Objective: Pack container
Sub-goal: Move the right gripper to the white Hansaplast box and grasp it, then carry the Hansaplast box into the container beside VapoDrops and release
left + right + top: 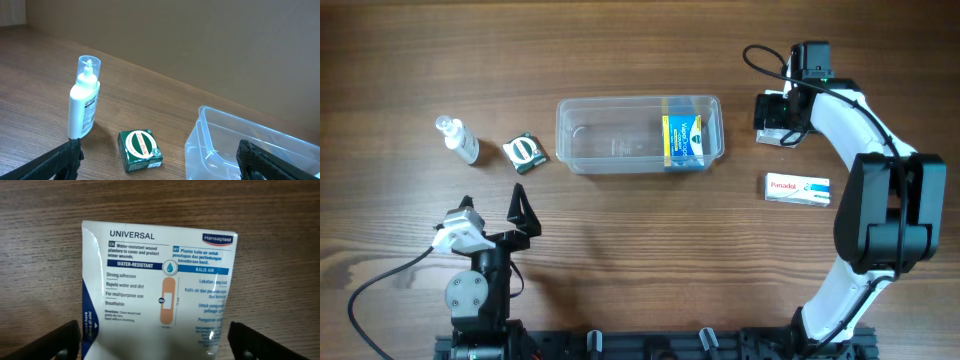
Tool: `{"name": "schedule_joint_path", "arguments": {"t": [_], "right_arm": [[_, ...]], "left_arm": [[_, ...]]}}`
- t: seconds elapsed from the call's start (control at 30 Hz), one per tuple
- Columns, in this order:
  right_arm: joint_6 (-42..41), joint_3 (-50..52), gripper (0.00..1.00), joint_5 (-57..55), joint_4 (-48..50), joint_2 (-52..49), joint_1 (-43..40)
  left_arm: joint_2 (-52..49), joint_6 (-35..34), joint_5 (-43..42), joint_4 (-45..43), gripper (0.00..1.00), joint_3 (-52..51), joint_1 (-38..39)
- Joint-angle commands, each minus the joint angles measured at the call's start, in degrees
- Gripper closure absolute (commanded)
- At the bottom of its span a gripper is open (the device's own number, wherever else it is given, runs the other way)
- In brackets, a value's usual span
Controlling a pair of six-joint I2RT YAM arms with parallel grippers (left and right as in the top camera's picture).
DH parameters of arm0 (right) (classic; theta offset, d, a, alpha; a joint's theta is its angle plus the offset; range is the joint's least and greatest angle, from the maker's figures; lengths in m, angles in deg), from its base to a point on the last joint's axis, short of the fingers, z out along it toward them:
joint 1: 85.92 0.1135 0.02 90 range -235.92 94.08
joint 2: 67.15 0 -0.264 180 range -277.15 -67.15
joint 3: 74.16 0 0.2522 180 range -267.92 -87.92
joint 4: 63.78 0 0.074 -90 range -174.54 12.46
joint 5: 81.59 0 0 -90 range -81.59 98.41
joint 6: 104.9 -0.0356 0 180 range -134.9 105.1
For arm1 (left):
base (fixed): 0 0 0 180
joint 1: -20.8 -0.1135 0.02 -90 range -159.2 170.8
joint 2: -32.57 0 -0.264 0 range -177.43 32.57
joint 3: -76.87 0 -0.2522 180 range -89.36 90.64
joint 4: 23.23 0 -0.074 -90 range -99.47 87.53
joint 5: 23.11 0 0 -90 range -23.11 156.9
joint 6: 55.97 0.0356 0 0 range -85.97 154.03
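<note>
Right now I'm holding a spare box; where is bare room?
Bare wood: the wide patch between container, left gripper and right arm. The container's left half is empty. Crowded: bottle and green box left of it; right gripper, plaster box, white box right of it.

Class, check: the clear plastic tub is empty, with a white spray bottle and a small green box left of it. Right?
Not empty: the overhead view shows a blue and yellow box inside the clear plastic rectangular tub. The white spray bottle and small green box are left of it.
</note>
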Motion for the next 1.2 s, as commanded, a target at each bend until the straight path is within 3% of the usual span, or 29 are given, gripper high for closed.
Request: {"name": "schedule_joint_path", "arguments": {"t": [0.0,0.7,0.93,1.17], "right_arm": [[-2.82,1.2,0.1,1.64,-0.22,-2.38,0.11],[-2.62,0.35,0.21,0.31,-0.33,-3.85,0.11],[-2.8,0.26,0.21,2.12,-3.19,4.83,0.13],[-4.28,0.26,0.22,14.67,-7.34,15.74,1.51]], "left_arm": [[0.42,0.98,0.37,0.04,0.0,-0.15,0.28],[0.42,0.98,0.37,0.04,0.0,-0.15,0.28],[0.42,0.98,0.37,0.04,0.0,-0.15,0.28],[0.42,0.98,0.37,0.04,0.0,-0.15,0.28]]}}
